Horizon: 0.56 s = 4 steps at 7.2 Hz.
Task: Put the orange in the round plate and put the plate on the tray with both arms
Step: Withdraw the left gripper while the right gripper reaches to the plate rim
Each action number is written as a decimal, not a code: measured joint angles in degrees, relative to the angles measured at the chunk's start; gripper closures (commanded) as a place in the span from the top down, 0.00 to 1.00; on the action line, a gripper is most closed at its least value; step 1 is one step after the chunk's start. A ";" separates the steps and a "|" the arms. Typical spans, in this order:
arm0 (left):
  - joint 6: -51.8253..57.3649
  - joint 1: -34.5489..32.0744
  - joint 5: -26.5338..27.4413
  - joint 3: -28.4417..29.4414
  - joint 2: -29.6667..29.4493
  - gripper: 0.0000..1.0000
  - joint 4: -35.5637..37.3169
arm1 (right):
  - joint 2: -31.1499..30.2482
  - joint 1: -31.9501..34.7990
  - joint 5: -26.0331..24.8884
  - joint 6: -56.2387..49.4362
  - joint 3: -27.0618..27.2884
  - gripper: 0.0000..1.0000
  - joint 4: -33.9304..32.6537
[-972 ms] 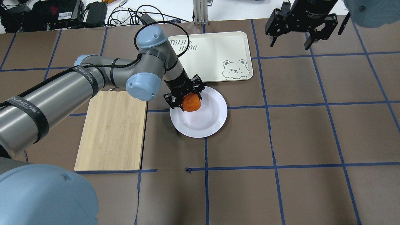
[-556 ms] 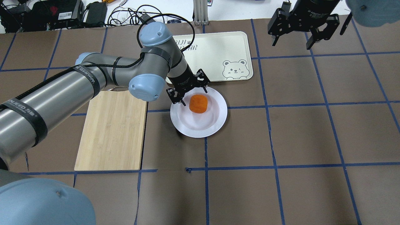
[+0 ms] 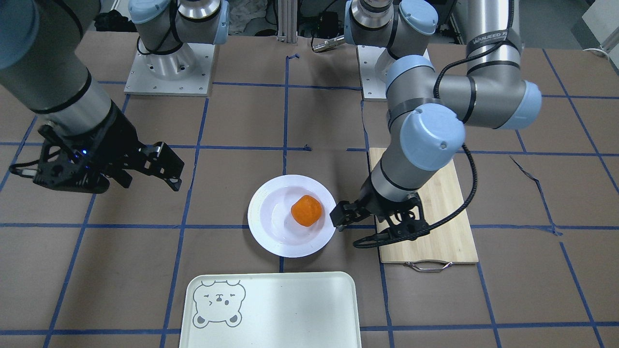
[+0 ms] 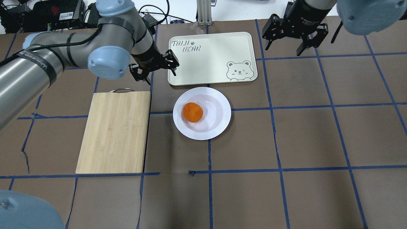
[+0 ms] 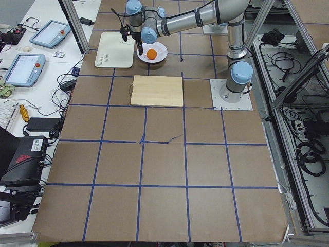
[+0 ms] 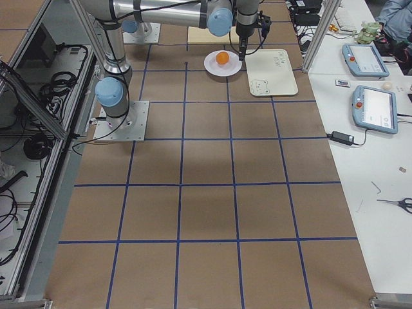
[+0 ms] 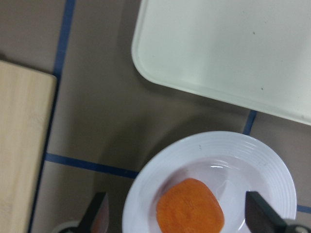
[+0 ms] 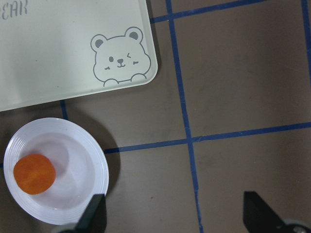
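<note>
The overhead view shows the whole tray [image 4: 213,51], a pale rectangle with rounded corners, dark lettering [image 4: 187,46] and a grey bear face [image 4: 241,70]. The front view cuts it off at the frame's bottom. The orange [image 4: 192,112] lies in the sunken centre of the plate [image 4: 222,122], toward the left arm's side. The plate sits on the brown, blue-taped table [image 4: 302,133] just beside the tray, not touching it. The left wrist view gives the textures: a glossy white plate with fine concentric ridges on its rim, and an orange that looks blocky rather than round, its lower edge cut off. The left gripper [image 4: 156,70] hangs empty, jaws spread, over the tray's left edge and the table beside it, near the handle [image 3: 425,265] end of the wooden board [image 4: 114,136]. The right gripper [image 4: 284,47] is likewise spread and empty, over bare table off the tray's right side. In both side views the grippers are too small to judge.
</note>
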 measured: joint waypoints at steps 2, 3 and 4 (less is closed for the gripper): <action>5.18 4.92 0.18 0.19 2.30 1.00 -1.96 | 4.48 0.56 5.04 0.82 3.10 1.00 -6.64; 6.63 6.84 0.32 0.33 3.03 1.00 -1.91 | 5.97 1.69 8.04 1.36 5.77 1.00 -10.52; 7.27 8.30 0.65 0.48 3.85 1.00 -1.96 | 7.26 3.55 10.26 2.35 9.73 1.00 -16.20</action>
